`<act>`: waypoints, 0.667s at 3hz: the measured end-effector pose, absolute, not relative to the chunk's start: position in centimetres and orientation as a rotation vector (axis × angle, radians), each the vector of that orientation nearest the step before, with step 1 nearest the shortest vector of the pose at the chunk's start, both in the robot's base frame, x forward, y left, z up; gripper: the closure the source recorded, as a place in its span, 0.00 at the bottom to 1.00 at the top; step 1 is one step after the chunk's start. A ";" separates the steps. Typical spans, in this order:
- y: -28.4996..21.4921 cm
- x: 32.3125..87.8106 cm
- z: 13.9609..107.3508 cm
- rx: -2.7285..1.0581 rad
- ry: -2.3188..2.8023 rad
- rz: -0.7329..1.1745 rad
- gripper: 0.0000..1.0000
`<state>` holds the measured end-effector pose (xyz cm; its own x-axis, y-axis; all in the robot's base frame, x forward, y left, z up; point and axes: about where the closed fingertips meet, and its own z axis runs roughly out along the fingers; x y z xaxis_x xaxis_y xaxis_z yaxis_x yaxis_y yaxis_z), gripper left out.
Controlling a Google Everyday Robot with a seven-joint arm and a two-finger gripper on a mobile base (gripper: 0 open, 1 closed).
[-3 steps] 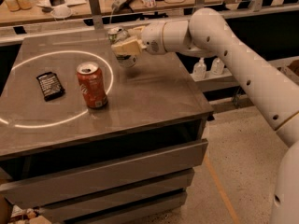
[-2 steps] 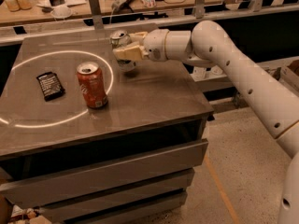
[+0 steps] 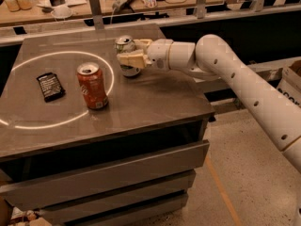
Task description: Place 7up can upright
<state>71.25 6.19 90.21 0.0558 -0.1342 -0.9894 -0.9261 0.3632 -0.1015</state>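
Note:
The 7up can (image 3: 124, 43), pale silver with greenish print, stands upright near the back middle of the grey table (image 3: 155, 102), its base touching or just above the top. My gripper (image 3: 128, 52) reaches in from the right and is opening to let go of the can, with one tan finger (image 3: 133, 59) across its front and the other behind it. The can's lower body is partly hidden by that front finger.
A red-orange soda can (image 3: 92, 86) stands upright to the left front, inside a bright ring of light (image 3: 70, 119). A black packet (image 3: 50, 86) lies further left. A cluttered bench (image 3: 70, 8) runs behind the table. A cardboard box (image 3: 291, 81) sits at the far right.
My gripper has moved slightly down and toward the table front with the 7up can, bringing the can lower and upright at the table top. The red-orange can and black packet have not moved.

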 end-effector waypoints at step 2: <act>5.0 69.4 89.6 -1.015 1.436 0.813 0.00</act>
<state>69.43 5.03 89.63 0.0141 -0.1360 -0.9906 -0.9195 0.3875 -0.0663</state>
